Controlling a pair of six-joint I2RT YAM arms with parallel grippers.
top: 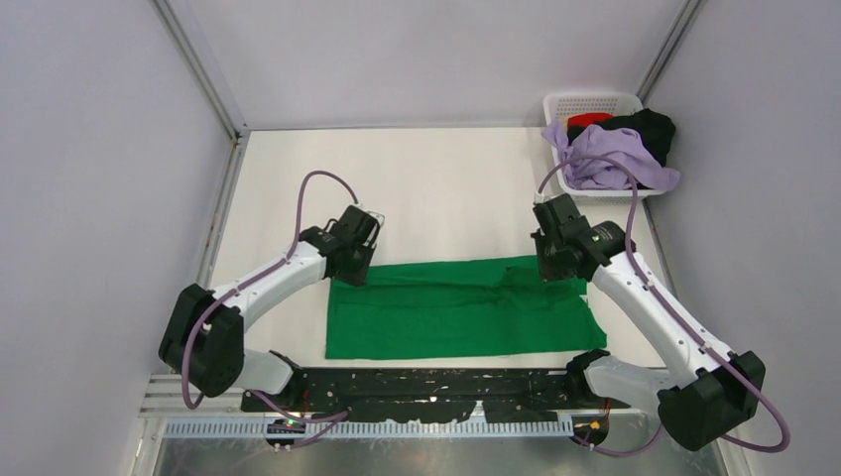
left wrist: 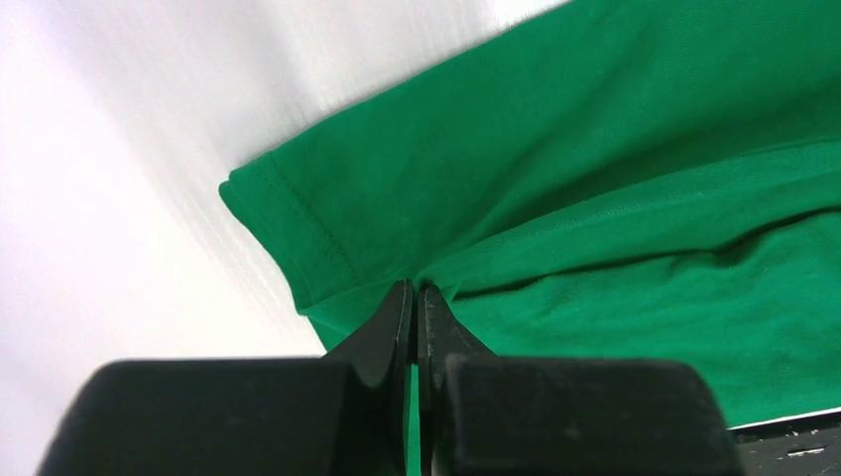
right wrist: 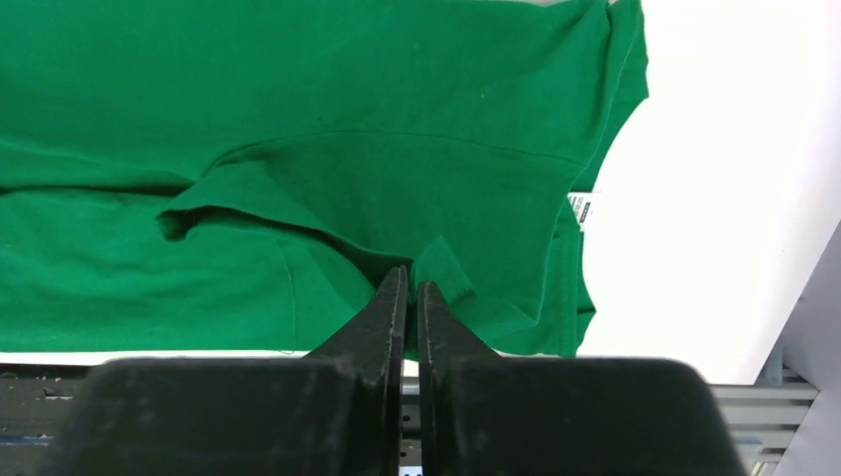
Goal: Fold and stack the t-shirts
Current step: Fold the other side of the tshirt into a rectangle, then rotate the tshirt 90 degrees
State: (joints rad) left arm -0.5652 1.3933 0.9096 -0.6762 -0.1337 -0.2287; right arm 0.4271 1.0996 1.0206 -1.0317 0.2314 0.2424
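**Step in hand.** The bright green short-sleeved cloth t-shirt [top: 456,319] is laid flat on the white table [top: 446,188], near the arm bases and roughly midway between them. It already forms a long rectangular band, so the step is judged to be a lengthwise fold, with stacking not yet begun. The lavender cloth t-shirt [top: 617,159], black cloth t-shirt [top: 657,129] and red cloth t-shirt [top: 592,120] are heaped in the white slotted plastic basket [top: 595,97] at the far right corner.

**End effectors.** The left gripper [left wrist: 415,293] is closed on the cloth beside the hemmed sleeve at the far left corner. The right gripper [right wrist: 412,280] is closed on a raised pleat of cloth at the far right edge, near the side where a white label shows. Only a thin layer of fabric is clamped in each.

**Arm pose.** Both arms are extended forward and angled inward, with wrists pitched down and fingertips raised above the table.

**Next move.** A release of the cloth by both grippers is called for. Tension should be kept even until then, or the far edge will be laid askew.
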